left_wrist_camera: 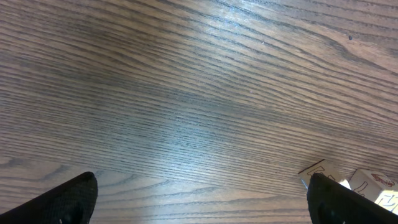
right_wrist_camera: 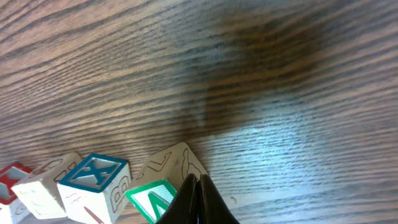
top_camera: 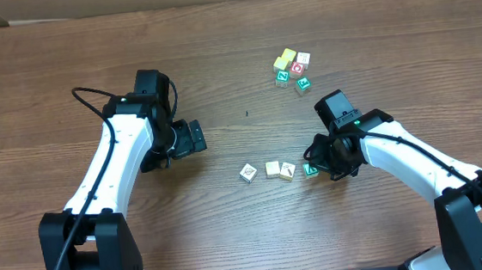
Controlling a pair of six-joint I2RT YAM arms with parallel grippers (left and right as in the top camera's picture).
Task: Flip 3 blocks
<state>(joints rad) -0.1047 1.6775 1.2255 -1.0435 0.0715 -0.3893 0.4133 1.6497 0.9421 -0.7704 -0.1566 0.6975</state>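
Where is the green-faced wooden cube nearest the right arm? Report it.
Overhead view: the green-faced wooden cube sits at the right end of the near row of cubes, beside the shut right end effector.

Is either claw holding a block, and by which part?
Nothing is held. The left gripper is open above the table; the right gripper is shut empty, tips by the green-lettered block.

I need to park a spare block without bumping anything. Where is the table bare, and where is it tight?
Bare wood lies between the left end effector and the upper block cluster, and on the table at far left. It is crowded around the block row, with the right end effector at its green-lettered end.
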